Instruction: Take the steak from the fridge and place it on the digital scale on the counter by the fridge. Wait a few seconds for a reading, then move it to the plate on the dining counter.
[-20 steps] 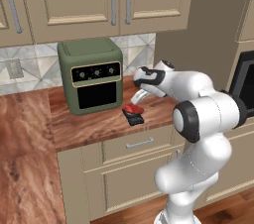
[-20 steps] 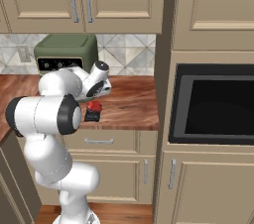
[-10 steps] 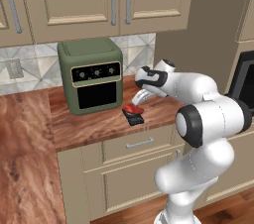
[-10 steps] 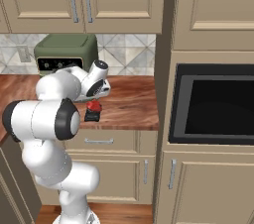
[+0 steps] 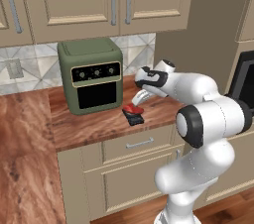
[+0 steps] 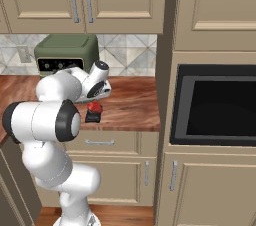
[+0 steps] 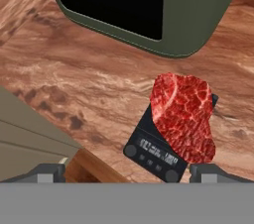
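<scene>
a white robot arm reaches over a reddish-brown wooden table beneath beige wall cabinets. its pincer hangs just above a red steak, with its two dark fingertips spread wide apart at the bottom corners of the hand view, holding nothing and touching nothing. the steak lies flat on a small black digital scale, covering most of its top and overhanging one edge; the scale's front strip with a number display and two round buttons stays uncovered. the scale sits on the table near its front edge, just in front of a green toaster oven with a dark glass door and a row of knobs. from the right base camera the steak and scale sit just below the pincer, and a black built-in oven stands well apart to the right.
</scene>
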Controlling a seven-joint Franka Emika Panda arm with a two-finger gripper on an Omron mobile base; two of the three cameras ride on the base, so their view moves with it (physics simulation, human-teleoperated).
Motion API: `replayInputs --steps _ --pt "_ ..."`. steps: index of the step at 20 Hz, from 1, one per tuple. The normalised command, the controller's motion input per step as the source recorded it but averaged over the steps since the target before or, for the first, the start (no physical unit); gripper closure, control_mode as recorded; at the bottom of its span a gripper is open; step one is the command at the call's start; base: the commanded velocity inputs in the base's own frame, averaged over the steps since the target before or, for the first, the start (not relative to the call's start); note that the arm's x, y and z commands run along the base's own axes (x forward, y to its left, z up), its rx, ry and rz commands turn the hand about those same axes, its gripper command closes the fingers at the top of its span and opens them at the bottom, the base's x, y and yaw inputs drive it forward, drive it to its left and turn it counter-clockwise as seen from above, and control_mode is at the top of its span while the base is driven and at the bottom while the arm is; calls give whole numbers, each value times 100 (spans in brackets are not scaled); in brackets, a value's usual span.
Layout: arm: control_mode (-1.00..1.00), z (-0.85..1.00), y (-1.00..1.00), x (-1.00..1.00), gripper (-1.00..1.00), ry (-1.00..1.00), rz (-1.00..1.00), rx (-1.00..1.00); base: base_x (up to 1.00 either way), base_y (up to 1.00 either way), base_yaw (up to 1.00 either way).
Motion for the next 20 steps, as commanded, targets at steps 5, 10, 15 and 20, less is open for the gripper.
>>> replayInputs --steps 5,10,15,20 --pt "-100 0 0 0 -100 0 0 0 0 0 0" --pt "-100 0 0 0 -100 0 0 -2 0 0 0" --pt "-100 0 0 0 -100 0 0 -3 0 0 0" --pt "-100 0 0 0 -100 0 0 -3 0 0 0"
